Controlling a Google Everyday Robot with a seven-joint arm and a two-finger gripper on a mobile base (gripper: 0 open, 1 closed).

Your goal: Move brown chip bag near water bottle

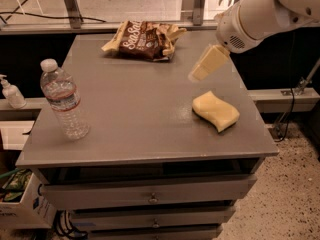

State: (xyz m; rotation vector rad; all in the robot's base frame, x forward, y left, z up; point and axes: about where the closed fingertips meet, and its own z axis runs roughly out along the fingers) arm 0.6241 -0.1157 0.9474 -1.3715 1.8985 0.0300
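The brown chip bag lay flat at the far edge of the table, a little left of the middle, its white lettering facing up and its pale crimped ends splayed out to either side. It looked light and soft: a crinkled foil pouch, probably part air, that would give under pressure and slide readily on the smooth grey top. Pressing hard on the puffed middle risked crushing the chips. The better hold seemed to be one of the raised folds or the crimped end nearest the right side, where the material bunched and stood up enough to be pinched.

The gripper hung above the table to the right of the bag and nearer the camera, tilted down and to the left, well apart from the bag and touching nothing. Whether it was spread or closed could not be told from this view. It held nothing. The bag sat beyond it and off to its left, so a reach back and across appeared to be needed before any grasp.

Just below the gripper lay a yellow wavy sponge, near the right front of the table. The water bottle stood upright at the left front, well apart from the bag, about half the depth of the tabletop between them.
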